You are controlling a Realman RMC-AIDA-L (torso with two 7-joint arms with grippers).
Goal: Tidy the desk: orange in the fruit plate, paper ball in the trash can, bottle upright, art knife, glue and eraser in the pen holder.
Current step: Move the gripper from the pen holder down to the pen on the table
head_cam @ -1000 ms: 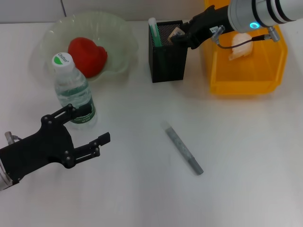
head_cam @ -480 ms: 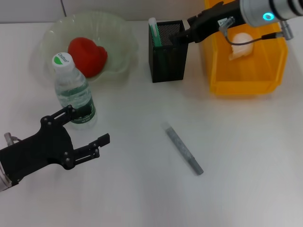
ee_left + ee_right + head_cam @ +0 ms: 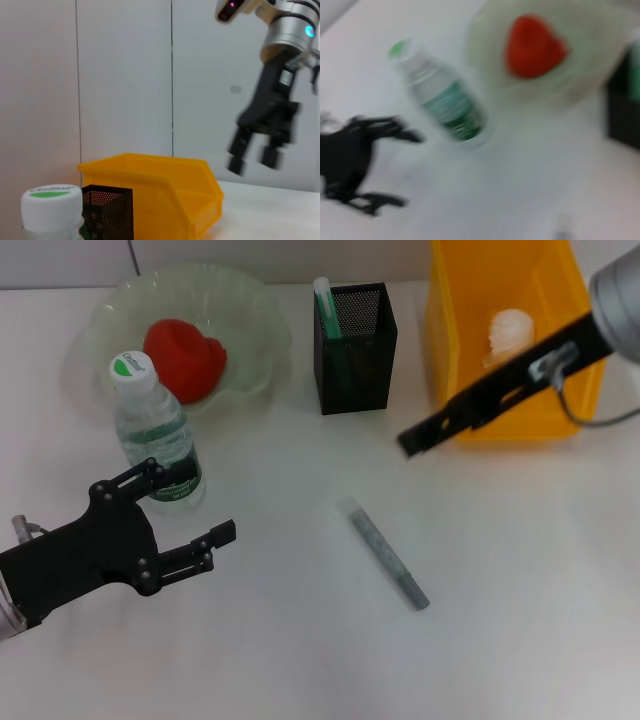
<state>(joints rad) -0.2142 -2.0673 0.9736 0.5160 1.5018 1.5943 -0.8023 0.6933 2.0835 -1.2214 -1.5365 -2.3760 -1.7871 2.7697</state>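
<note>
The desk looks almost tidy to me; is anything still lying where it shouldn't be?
Yes: the grey knife lies flat on the bare desk, apart from everything, while the green glue stick already stands in the black mesh holder.

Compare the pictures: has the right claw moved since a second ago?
Yes. The right claw has left the black pen holder and now hangs nearer the robot, over the desk beside the yellow bin.

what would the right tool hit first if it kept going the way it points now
Probably the bare desk in front of the pen holder; the right tool points down-left above it, and the bottle lies farther along. Height is unclear.
</note>
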